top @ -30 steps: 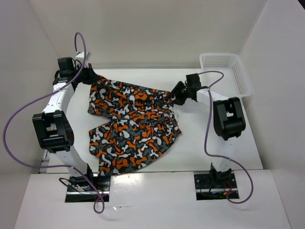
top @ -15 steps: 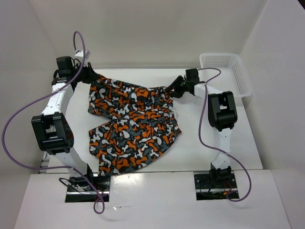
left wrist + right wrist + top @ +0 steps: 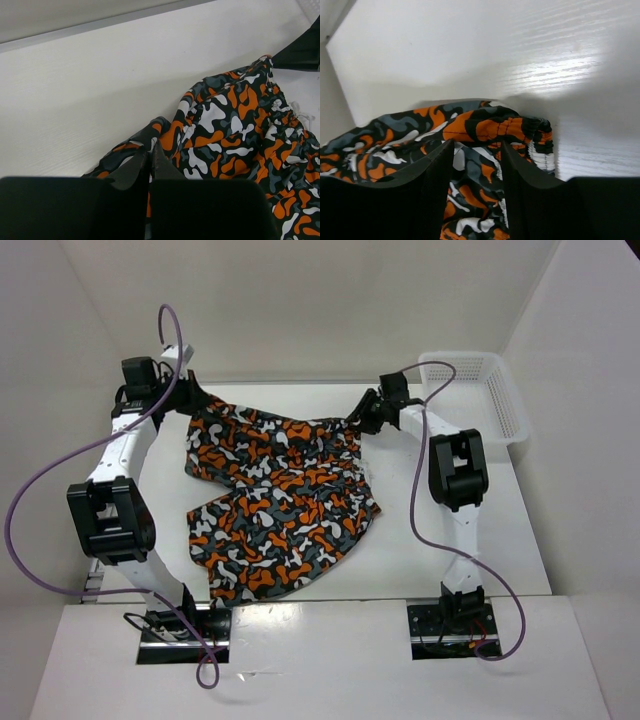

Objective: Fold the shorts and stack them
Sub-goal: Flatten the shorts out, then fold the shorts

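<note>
The shorts (image 3: 280, 495) were spread on the table (image 3: 460, 540), with the waistband toward the right and the legs toward the left. Their far-left corner was pinched by the left gripper (image 3: 150, 150), whose jaws were shut tight on the cloth. The right gripper (image 3: 477, 146) was set at the waistband's far end, jaws partly open with the gathered elastic edge between them (no clamping could be made out). A white mesh basket (image 3: 497, 390) was seen at the far right.

Blotchy camouflage shorts (image 3: 280, 502) — orange, black, grey, white.
</note>
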### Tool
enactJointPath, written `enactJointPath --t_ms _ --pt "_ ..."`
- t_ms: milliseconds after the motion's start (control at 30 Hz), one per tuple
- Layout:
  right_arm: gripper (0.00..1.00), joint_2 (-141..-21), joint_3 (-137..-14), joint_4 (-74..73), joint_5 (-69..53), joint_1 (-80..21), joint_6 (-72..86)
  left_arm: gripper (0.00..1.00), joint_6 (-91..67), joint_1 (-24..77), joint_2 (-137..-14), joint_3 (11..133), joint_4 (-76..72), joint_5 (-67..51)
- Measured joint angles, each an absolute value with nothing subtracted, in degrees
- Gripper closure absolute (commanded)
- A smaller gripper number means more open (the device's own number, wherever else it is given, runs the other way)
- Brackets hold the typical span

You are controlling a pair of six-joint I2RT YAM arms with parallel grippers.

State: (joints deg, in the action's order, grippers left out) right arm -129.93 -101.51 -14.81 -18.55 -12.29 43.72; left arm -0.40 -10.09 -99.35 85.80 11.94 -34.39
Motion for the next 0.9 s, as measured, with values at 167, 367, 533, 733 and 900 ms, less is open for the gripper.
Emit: enactJointPath --t_ms 167,367,533,733,900 --pt "0.55 -129.9 -98.9 -15.7 -14.5 -13.6 40.3 1.00 -0.4 -9.9 -99.1 85.8 12.0 -34.4" --pt "0.54 -128.0 -94.5 -15.7 -10.4 -16.4 37.5 1.00 -0.4 -9.9 -98.7 85.8 12.0 -34.4" --pt "0.59 -125.7 -91.4 -16.1 -9.2 -17.5 36.4 1.00 -0.4 -9.9 -98.4 85.8 12.0 -34.4" --pt "0.59 -123.1 -87.7 -15.9 -8.5 -17.5 35.7 1.00 -0.4 -9.9 -98.3 85.8 12.1 -34.4" --pt "0.73 -122.5 -87.5 -16.1 -8.4 -18.4 34.4 1.00 -0.4 -9.9 -97.8 85.8 12.3 -34.4"
